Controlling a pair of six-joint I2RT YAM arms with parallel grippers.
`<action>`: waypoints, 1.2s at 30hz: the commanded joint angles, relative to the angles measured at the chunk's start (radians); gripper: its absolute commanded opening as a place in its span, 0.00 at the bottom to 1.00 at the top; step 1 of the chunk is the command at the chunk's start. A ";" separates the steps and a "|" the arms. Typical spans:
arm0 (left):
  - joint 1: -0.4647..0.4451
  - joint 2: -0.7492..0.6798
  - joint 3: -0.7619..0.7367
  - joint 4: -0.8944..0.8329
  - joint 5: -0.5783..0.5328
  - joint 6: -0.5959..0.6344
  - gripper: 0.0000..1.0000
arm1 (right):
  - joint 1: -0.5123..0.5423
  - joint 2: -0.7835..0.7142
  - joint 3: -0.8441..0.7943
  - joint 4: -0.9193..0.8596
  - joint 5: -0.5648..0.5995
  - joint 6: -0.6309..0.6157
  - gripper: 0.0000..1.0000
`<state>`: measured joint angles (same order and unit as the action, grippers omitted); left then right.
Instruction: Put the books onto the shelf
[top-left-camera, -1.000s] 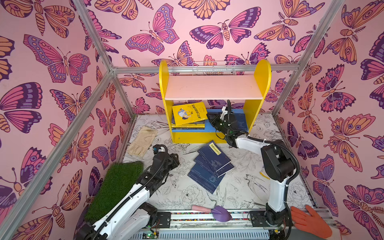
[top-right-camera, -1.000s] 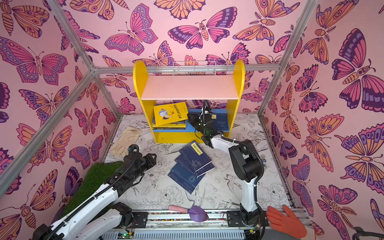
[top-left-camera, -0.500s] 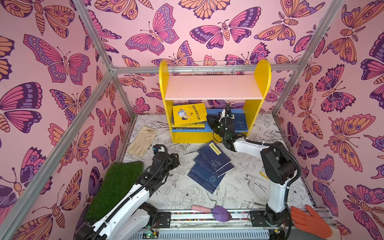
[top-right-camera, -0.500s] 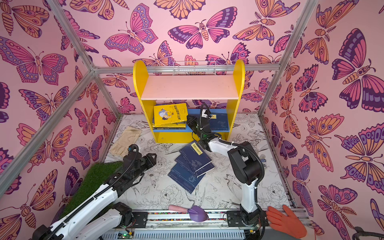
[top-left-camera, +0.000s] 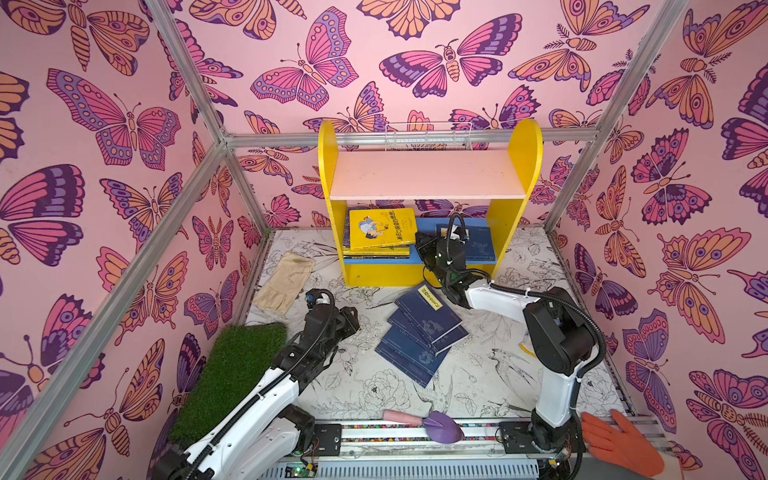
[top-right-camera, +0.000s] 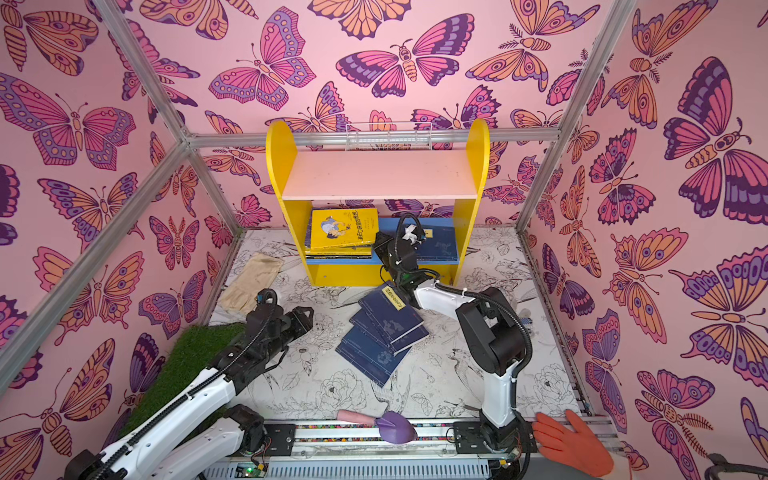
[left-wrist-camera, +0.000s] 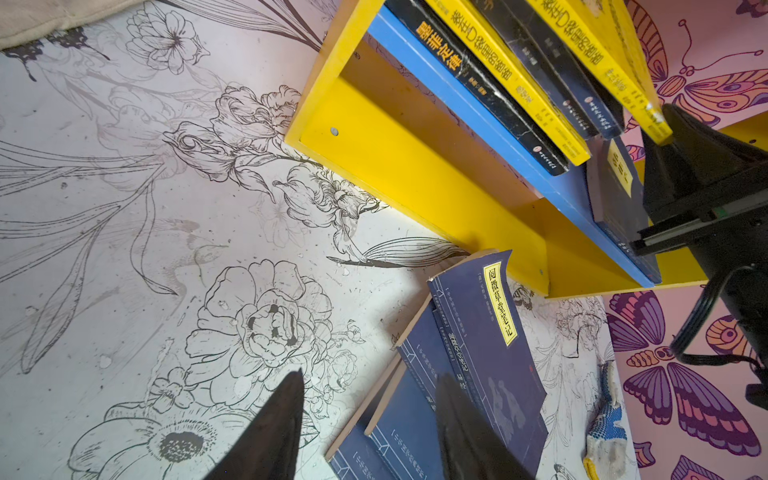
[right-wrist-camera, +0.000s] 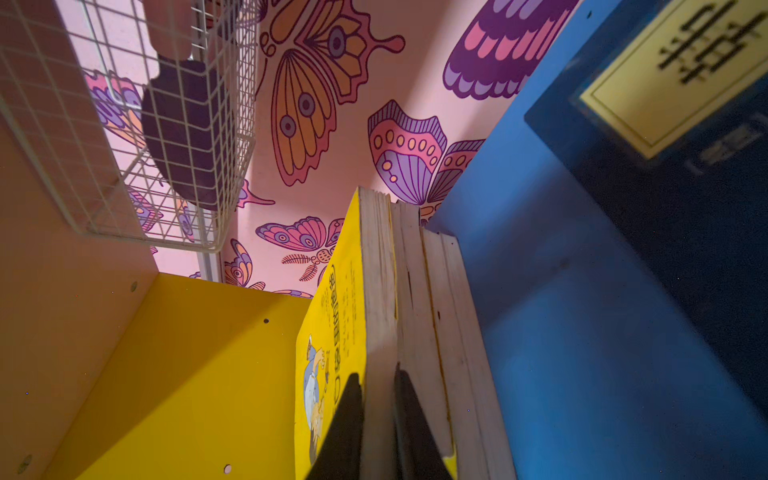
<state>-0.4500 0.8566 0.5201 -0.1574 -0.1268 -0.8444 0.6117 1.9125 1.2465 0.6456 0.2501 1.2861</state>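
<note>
Yellow cartoon-cover paperback (top-left-camera: 382, 227) pinched atop the stack in the yellow-sided, pink-topped shelf (top-left-camera: 328, 166).
Right hand (right-wrist-camera: 376, 374) clamps its fore-edge; it lies askew as the fifth book of a stack on the blue lower board (right-wrist-camera: 582, 332), one navy book (top-left-camera: 478, 245) beside. A sideways tug could, I judge, drag the skewed stack over the front lip. Four navy paperbacks (top-left-camera: 419, 332) lie fanned on the flower-printed table (top-left-camera: 478, 382), near the spread, empty left hand (left-wrist-camera: 372, 374).

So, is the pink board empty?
Empty: the pink board shows bare in both top views; the shelved books all lie on the blue board below.
</note>
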 joint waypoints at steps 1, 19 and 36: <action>0.007 -0.012 -0.003 0.000 0.010 0.010 0.54 | 0.020 -0.014 0.032 -0.036 0.078 0.029 0.00; 0.007 -0.018 -0.009 0.004 0.014 0.011 0.54 | 0.082 0.049 0.119 -0.056 0.033 0.006 0.03; 0.026 0.074 0.068 0.079 0.111 0.042 0.55 | 0.039 -0.130 0.075 -0.231 -0.006 -0.375 0.55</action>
<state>-0.4328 0.9188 0.5621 -0.1081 -0.0391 -0.8169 0.6739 1.8446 1.3346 0.4290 0.2607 1.0161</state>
